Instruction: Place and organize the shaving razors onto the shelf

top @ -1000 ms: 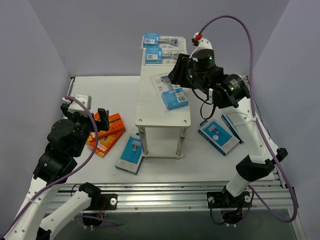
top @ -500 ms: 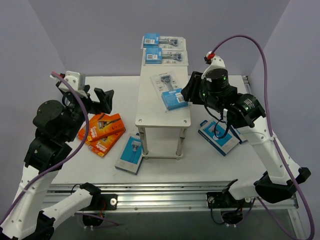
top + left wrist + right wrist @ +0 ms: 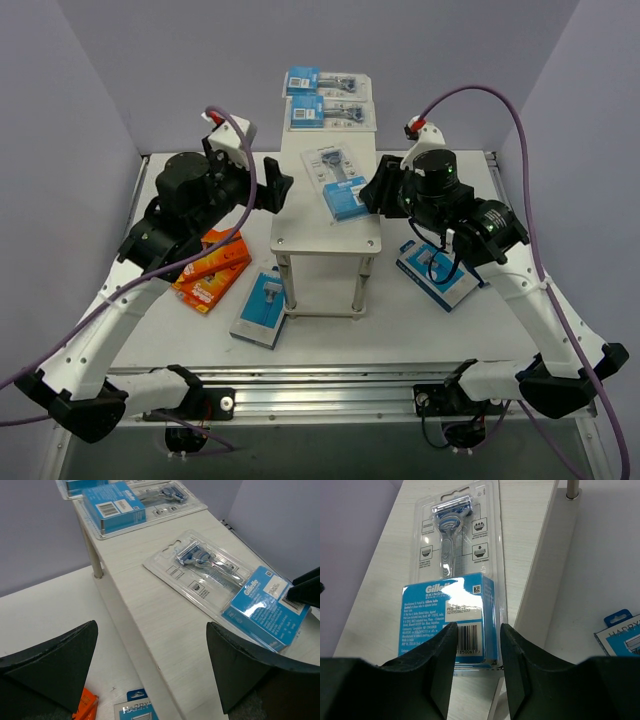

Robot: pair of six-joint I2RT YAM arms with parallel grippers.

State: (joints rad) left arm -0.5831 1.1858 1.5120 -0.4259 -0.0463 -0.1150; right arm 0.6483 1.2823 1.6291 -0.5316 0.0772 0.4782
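The shelf (image 3: 310, 215) stands mid-table, its pale top bearing three blister-pack razors: two at the far end (image 3: 328, 82) (image 3: 330, 114) and one in the middle (image 3: 340, 185). My right gripper (image 3: 372, 192) hovers at that middle pack's blue-card end (image 3: 452, 605). Its fingers (image 3: 435, 655) stand partly apart with the barcode showing in the gap, and nothing is gripped. My left gripper (image 3: 275, 190) is wide open over the shelf's left edge (image 3: 150, 610). Orange razor boxes (image 3: 208, 262) and a blue-and-white box (image 3: 262, 308) lie on the table to the left. More blue-and-white boxes (image 3: 436, 272) lie to the right.
Purple-grey walls close in the table on three sides. The shelf's thin metal legs (image 3: 285, 280) stand right beside the blue-and-white box on the left. In the left wrist view the right gripper's dark finger (image 3: 306, 587) shows at the pack's far side.
My left arm has swung from the table's left side up to the shelf's left edge. My right gripper has narrowed and come down to the middle pack's right end.
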